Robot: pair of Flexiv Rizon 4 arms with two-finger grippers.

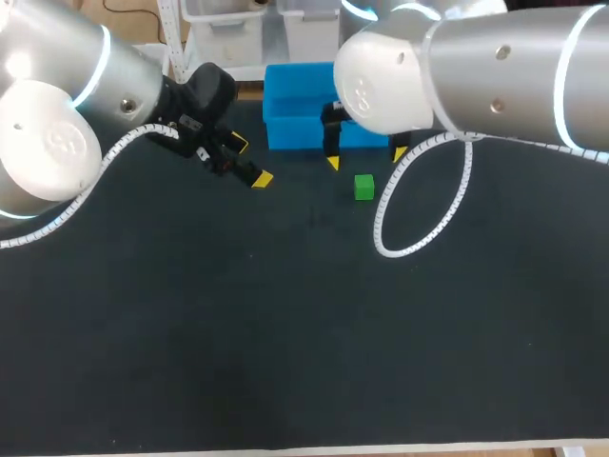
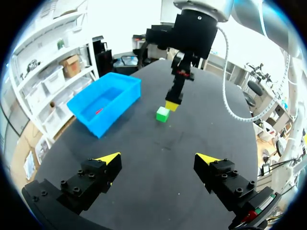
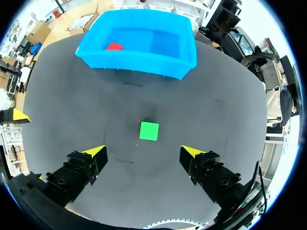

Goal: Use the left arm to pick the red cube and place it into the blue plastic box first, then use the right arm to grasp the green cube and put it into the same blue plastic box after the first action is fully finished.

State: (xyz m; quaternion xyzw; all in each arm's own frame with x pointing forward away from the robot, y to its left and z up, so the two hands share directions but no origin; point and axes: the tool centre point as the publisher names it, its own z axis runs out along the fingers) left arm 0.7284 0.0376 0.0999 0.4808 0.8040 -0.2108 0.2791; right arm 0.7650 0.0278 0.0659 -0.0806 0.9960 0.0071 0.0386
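The red cube (image 3: 114,46) lies inside the blue plastic box (image 3: 134,64), near one end; from the left wrist it shows only as a red sliver (image 2: 98,111) in the box (image 2: 115,117). The green cube (image 1: 363,187) sits on the dark table just in front of the box (image 1: 290,133). My right gripper (image 3: 143,152) hangs open right above the green cube (image 3: 149,131), fingers either side and apart from it. My left gripper (image 2: 158,160) is open and empty, back from the green cube (image 2: 162,114), to the left of the box (image 1: 249,162).
A white coiled cable (image 1: 419,228) loops down from my right arm onto the table to the right of the green cube. My right arm's finger (image 2: 171,105) stands close beside the cube. The dark tabletop (image 1: 285,343) stretches bare toward the near edge.
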